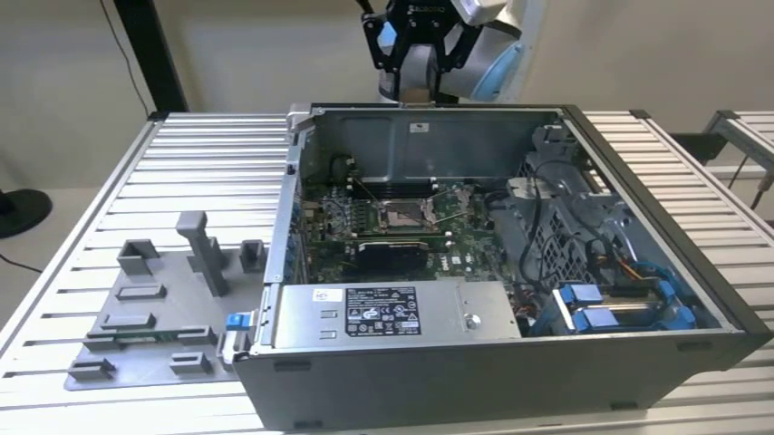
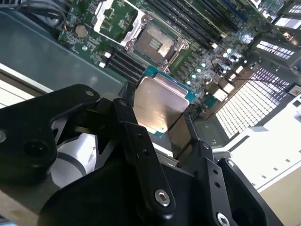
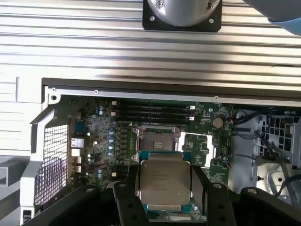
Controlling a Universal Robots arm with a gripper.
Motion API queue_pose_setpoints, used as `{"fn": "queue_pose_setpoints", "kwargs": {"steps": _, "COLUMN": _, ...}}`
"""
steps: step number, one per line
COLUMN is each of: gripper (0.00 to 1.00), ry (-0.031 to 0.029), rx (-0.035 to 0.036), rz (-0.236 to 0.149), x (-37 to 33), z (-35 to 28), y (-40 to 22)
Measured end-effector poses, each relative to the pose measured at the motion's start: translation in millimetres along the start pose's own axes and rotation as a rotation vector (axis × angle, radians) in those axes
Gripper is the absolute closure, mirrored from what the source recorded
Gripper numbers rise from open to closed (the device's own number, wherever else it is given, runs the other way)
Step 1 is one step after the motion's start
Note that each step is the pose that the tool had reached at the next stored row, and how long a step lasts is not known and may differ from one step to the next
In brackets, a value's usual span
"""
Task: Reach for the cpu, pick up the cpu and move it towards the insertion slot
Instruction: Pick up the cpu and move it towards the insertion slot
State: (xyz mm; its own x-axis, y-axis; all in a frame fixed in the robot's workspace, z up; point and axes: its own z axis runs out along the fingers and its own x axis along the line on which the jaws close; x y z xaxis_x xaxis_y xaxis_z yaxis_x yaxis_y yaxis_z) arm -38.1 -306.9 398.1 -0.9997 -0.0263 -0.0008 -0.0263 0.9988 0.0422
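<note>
An open computer case point(image 1: 677, 299) sits on the slatted desk point(image 1: 194, 172); a grey plastic tray point(image 1: 158, 308) lies at lower left.

Lab: slatted bench point(image 1: 217, 163), robot arm point(image 1: 484, 54)

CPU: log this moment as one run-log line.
gripper: shut on cpu | cpu: lifted, above open case | insertion slot: empty, uncovered

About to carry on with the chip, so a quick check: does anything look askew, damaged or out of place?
Nothing stands out. The flat silver square cpu sits squarely between the black end effector's fingers, untilted in both wrist views. The metal-framed insertion slot on the green board is open, with nothing lying in it.
</note>
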Motion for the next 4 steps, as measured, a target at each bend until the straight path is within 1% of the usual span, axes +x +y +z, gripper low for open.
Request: {"fn": "queue_pose_setpoints", "kwargs": {"steps": 4, "gripper": 1.00, "ry": 0.0000, "rx": 0.0000, "rz": 0.000, "x": -0.2, "z": 0.5, "y": 0.0}}
